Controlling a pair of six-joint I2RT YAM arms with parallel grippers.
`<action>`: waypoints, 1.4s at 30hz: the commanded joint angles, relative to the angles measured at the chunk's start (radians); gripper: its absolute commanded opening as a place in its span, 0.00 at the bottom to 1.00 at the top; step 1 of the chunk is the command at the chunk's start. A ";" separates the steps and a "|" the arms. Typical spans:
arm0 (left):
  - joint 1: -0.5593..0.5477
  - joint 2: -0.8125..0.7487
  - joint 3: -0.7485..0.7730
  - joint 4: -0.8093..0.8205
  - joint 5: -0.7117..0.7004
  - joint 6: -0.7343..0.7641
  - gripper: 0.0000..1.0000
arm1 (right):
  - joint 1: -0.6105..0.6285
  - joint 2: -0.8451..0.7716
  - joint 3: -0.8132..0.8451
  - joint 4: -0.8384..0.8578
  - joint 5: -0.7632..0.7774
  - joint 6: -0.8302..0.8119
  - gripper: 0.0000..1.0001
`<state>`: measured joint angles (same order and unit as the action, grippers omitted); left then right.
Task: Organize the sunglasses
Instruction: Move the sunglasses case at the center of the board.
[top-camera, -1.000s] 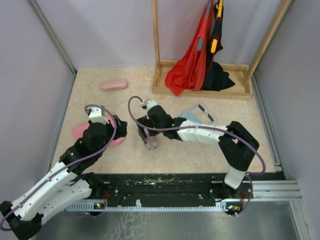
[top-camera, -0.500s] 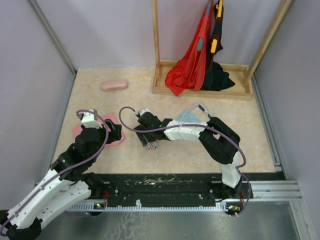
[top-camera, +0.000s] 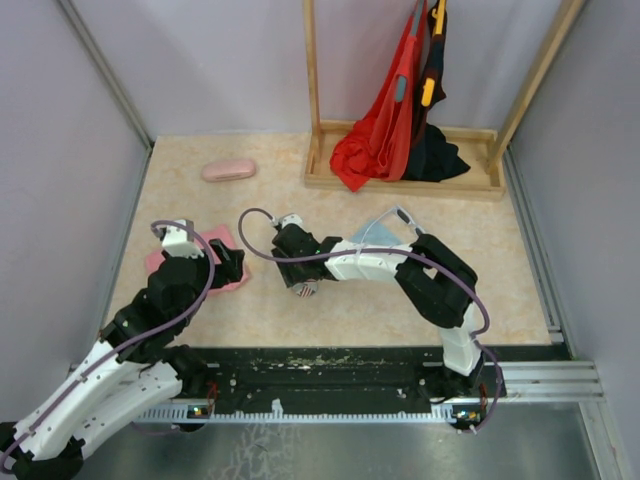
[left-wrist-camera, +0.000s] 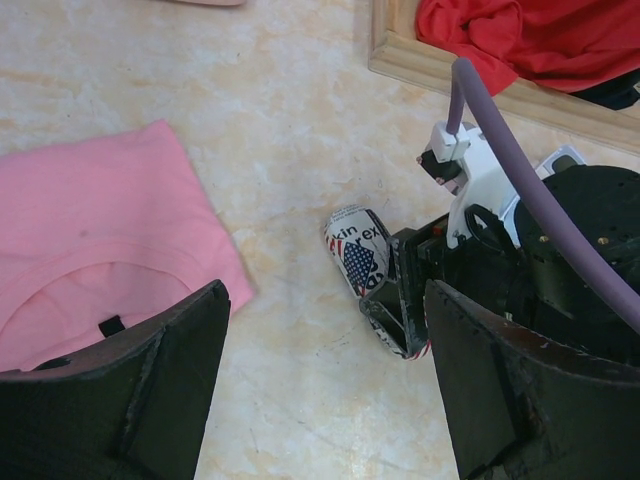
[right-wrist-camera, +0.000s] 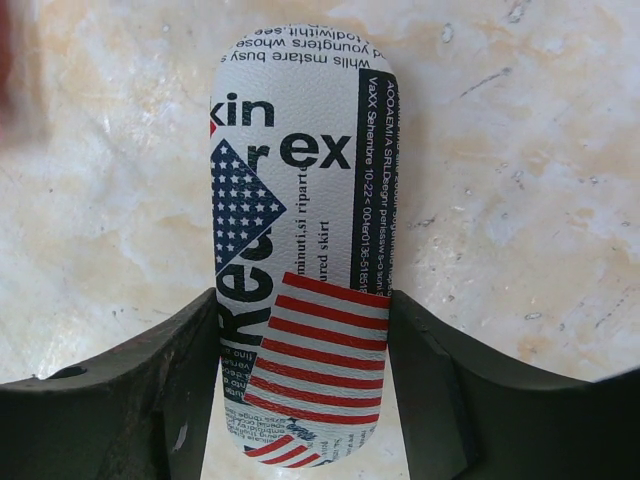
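**A:** What sits on the tabletop (top-camera: 330, 195)?
**B:** A wooden rack (top-camera: 400, 184) at the far edge, and a pink garment (left-wrist-camera: 90, 230). The left hand (left-wrist-camera: 322, 340) is above the garment's edge, wide open and empty.
**A:** Smaller things?
**B:** The right hand (right-wrist-camera: 303, 310) has its jaws against both sides of the flag-printed case (right-wrist-camera: 300, 180). The sunglasses (top-camera: 402, 213), 1 white-framed pair, lie near the rack, mostly hidden behind the right arm (top-camera: 380, 265).

A flag-printed case (right-wrist-camera: 300, 200) gripped by right claw (right-wrist-camera: 302, 320)
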<state>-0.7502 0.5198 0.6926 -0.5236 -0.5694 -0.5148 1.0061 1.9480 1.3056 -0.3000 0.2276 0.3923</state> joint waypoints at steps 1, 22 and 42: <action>0.003 -0.010 -0.002 0.010 0.025 0.013 0.84 | 0.003 0.009 0.075 0.023 0.107 0.062 0.44; 0.003 0.036 -0.004 0.016 0.056 0.010 0.84 | -0.198 0.268 0.444 -0.082 0.159 0.130 0.68; 0.026 0.397 0.114 0.083 0.050 -0.026 0.84 | -0.206 -0.272 -0.014 0.160 0.084 0.043 0.86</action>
<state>-0.7441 0.8566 0.7471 -0.5053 -0.5125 -0.5343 0.8021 1.8019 1.3846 -0.2039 0.2810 0.4377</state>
